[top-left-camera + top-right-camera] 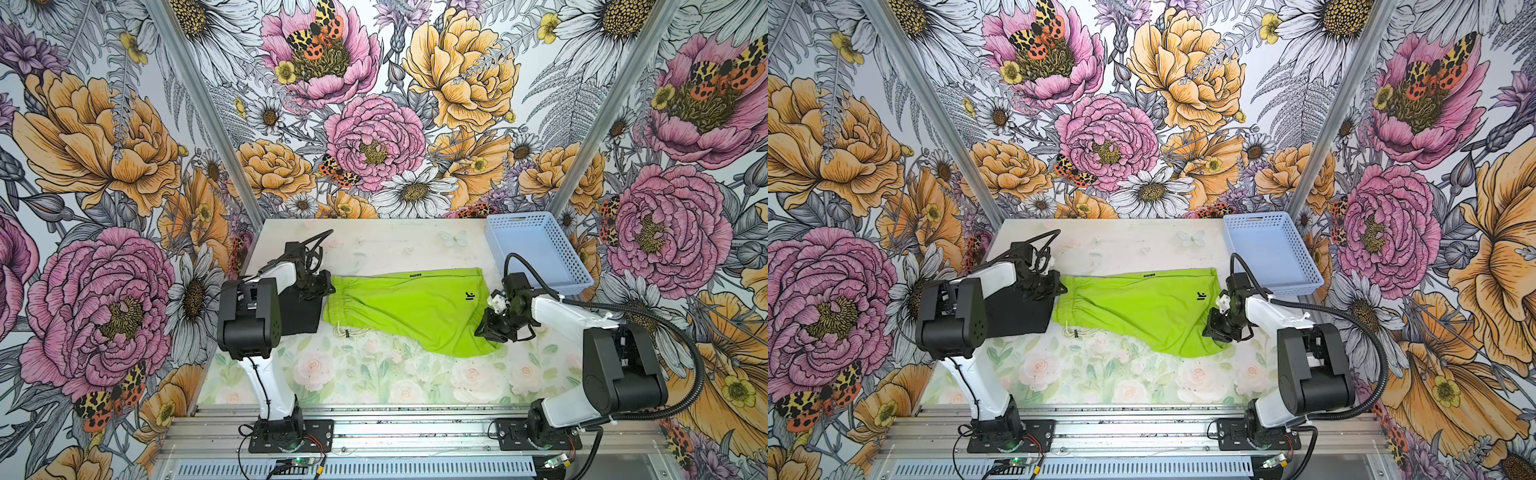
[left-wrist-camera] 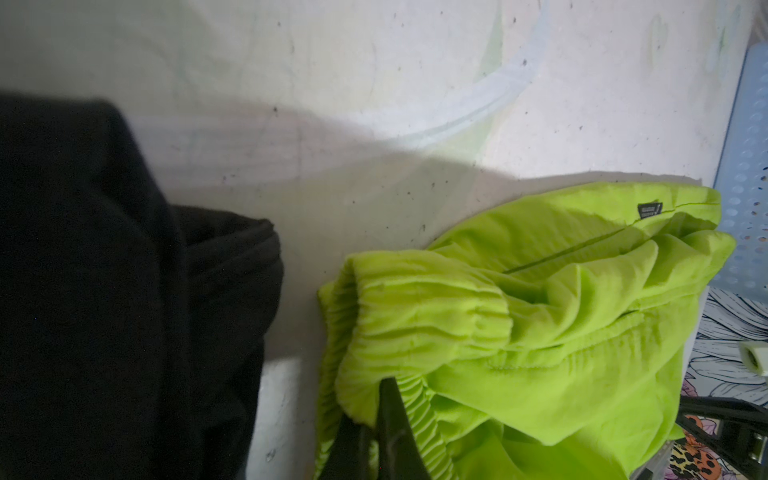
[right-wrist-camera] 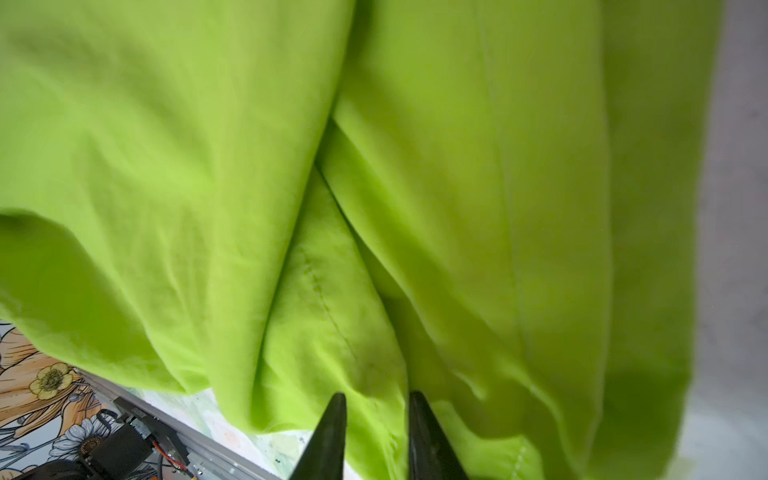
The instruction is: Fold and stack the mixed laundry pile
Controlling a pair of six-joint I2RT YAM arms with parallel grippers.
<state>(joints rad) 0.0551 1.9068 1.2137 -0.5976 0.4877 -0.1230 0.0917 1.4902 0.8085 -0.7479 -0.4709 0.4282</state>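
The lime-green shorts lie spread across the middle of the table, waistband to the left and logo leg to the right. My left gripper is shut on the far end of the gathered waistband; its black fingers pinch the ribbed elastic. My right gripper is open over the near leg's hem, its fingertips apart. The black T-shirt lies folded at the left, partly under my left arm.
A light-blue perforated basket stands at the back right, close behind my right arm. The shorts' white drawstring trails onto the table near the waistband. Floral walls close in the table on three sides.
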